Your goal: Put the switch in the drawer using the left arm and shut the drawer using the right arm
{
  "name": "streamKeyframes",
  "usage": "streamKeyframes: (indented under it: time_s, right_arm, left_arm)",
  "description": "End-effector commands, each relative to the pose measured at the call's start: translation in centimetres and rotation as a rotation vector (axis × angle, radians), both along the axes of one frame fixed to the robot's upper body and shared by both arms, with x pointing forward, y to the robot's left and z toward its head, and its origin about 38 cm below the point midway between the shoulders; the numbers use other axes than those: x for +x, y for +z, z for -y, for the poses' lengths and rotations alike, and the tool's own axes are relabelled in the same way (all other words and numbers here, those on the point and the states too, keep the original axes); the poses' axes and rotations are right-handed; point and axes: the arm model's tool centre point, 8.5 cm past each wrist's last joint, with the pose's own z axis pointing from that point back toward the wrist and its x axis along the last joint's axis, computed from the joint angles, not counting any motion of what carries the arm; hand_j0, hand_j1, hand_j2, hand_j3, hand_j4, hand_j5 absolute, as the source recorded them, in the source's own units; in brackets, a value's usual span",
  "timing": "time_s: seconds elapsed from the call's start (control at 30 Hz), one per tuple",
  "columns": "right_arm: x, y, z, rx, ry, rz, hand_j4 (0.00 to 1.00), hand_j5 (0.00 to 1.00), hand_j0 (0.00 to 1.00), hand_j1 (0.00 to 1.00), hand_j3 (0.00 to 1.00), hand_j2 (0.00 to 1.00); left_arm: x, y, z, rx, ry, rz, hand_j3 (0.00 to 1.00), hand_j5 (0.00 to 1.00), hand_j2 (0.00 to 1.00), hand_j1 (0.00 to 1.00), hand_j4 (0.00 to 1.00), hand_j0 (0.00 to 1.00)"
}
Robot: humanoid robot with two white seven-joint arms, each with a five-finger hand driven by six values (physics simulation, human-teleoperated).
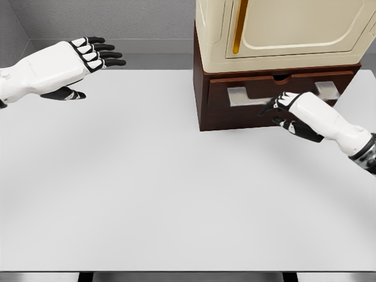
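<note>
**Spotter:** What do you have on the head view?

**Me:** My left hand (88,56) hangs over the far left of the table (176,188), fingers stretched out flat and thumb dropped below, holding nothing. My right hand (288,111) is right up against the front of the drawer (282,91), fingers curled loosely with the fingertips at the handle (282,96). I can't tell whether they actually touch it. It grips nothing that I can see.

**Spotter:** And the switch?

**Me:** I can't see it anywhere, neither on the table nor in either hand. If it sits inside the drawer, the drawer front hides it. I judge that likely, but I can't confirm it.

**Spotter:** So the next move is the close?

**Me:** I think so. The drawer lies straight ahead of my right hand, its long axis running across my view. It looks nearly or fully pushed in under the cream cabinet (282,29); I can't tell which. The push would go away from me, square to that front. The right hand is by far the nearer; the left is well apart, off to the drawer's left.

**Spotter:** Room?

**Me:** Plenty. There is bare table behind and left of my right hand, and the table runs on out of view on its right.
</note>
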Motion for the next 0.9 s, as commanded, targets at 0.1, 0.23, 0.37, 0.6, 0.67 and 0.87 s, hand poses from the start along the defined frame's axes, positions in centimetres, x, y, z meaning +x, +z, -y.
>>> streamKeyframes:
  time_s: [0.1, 0.23, 0.37, 0.6, 0.67, 0.87]
  right_arm:
    - [0.0, -0.4, 0.0, -0.006, 0.001, -0.01, 0.57, 0.57, 0.57, 0.57, 0.57, 0.57]
    - [-0.3, -0.2, 0.3, -0.008, 0.0, -0.012, 0.66, 0.66, 0.66, 0.66, 0.66, 0.66]
    - [-0.9, 0.1, 2.8, -0.01, -0.065, -0.004, 1.0, 1.0, 1.0, 1.0, 1.0, 1.0]
    - [-3.1, 0.2, 8.1, -0.013, -0.208, -0.007, 1.0, 1.0, 1.0, 1.0, 1.0, 1.0]
    - [-3.3, 0.0, 8.1, -0.018, -0.207, -0.013, 1.0, 1.0, 1.0, 1.0, 1.0, 1.0]
    - [-3.6, 0.0, 7.7, -0.02, -0.192, -0.013, 1.0, 1.0, 1.0, 1.0, 1.0, 1.0]
  left_arm:
    - [0.0, 0.0, -0.1, -0.006, 0.001, -0.003, 1.0, 1.0, 1.0, 1.0, 1.0, 1.0]
    - [0.0, 0.0, -0.1, -0.006, 0.001, -0.003, 1.0, 1.0, 1.0, 1.0, 1.0, 1.0]
    - [0.0, 0.0, 0.0, -0.004, 0.001, -0.004, 1.0, 1.0, 1.0, 1.0, 1.0, 1.0]
    - [-0.1, -0.2, 0.0, -0.002, 0.0, -0.006, 1.0, 1.0, 1.0, 1.0, 1.0, 1.0]
    - [-0.1, -0.5, -0.2, 0.003, 0.005, -0.014, 1.0, 1.0, 1.0, 1.0, 1.0, 1.0]
    - [-0.3, -1.5, 0.0, 0.067, 0.006, -0.003, 1.0, 1.0, 1.0, 1.0, 1.0, 1.0]
